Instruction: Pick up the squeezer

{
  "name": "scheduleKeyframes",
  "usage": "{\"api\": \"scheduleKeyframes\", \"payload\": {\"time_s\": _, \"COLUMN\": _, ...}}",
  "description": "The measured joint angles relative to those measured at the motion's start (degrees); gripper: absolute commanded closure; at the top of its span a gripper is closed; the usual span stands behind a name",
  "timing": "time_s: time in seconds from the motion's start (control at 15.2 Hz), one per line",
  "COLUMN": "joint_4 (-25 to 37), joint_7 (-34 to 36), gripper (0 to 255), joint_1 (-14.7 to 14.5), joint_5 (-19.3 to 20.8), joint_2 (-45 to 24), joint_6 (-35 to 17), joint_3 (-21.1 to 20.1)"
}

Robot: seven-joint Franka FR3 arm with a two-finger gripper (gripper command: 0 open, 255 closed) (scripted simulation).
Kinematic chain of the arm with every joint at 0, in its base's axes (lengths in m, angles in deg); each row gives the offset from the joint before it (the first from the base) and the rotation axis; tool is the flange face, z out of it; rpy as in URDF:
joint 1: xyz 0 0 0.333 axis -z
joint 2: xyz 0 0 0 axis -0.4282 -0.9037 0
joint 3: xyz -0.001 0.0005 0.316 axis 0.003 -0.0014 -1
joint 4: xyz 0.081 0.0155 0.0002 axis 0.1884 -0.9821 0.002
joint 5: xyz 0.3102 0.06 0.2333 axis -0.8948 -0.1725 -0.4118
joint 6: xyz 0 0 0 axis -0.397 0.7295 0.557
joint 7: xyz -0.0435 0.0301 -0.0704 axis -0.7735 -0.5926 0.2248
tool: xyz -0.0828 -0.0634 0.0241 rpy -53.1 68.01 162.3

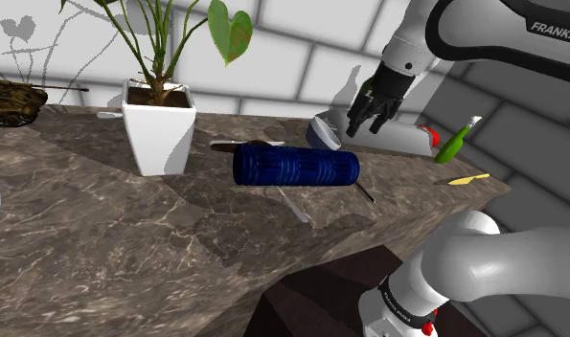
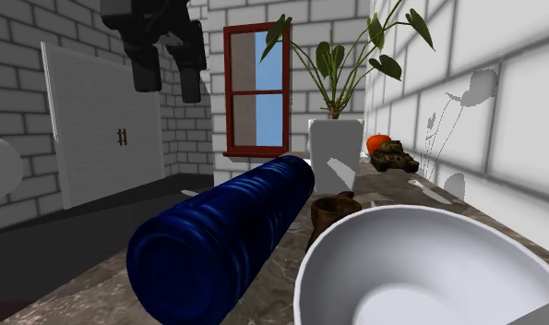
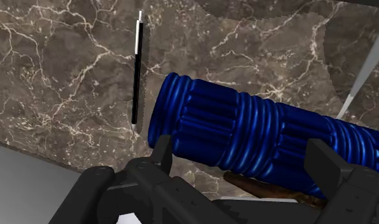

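Note:
A brown cup-shaped piece (image 2: pixel 335 209), which I take for the squeezer, lies on the marble counter right behind a blue ribbed roller (image 1: pixel 295 167). The roller hides most of it; a brown strip (image 3: pixel 264 189) shows under the roller, and a dark end with a pale handle (image 1: pixel 252 146) pokes out behind it. My gripper (image 1: pixel 367 127) hangs open in the air above the roller's end nearer the shoulder view's right. In the wrist view its fingers (image 3: pixel 161 153) stand apart over the roller (image 3: pixel 258 137), touching nothing. The gripper (image 2: pixel 168 78) also hangs high in the second exterior view.
A white bowl (image 2: pixel 420 268) stands by the roller's near end. A white pot with a plant (image 1: pixel 160 124), a toy tank (image 1: pixel 10 98), a green bottle (image 1: pixel 454 144) and a yellow utensil (image 1: pixel 463 179) share the counter. A black-and-white pen (image 3: pixel 137 76) lies by the roller's right end in the shoulder view.

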Motion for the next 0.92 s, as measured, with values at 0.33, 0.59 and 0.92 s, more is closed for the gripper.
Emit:
{"api": "scheduleKeyframes", "payload": {"time_s": 0.33, "joint_4": 1.5, "joint_7": -2.1, "gripper": 0, "joint_1": -0.9, "joint_5": 0.0, "joint_2": -6.6, "joint_6": -4.7, "joint_3": 0.3}}
{"api": "scheduleKeyframes", "payload": {"time_s": 0.59, "joint_4": 4.1, "joint_7": -4.5, "gripper": 0, "joint_1": -2.3, "joint_5": -0.3, "joint_2": -15.1, "joint_6": -9.8, "joint_3": 0.2}}
{"api": "scheduleKeyframes", "payload": {"time_s": 0.92, "joint_4": 8.8, "joint_7": -8.2, "gripper": 0, "joint_1": -3.6, "joint_5": -0.5, "joint_2": -26.2, "joint_6": -15.6, "joint_3": 0.2}}
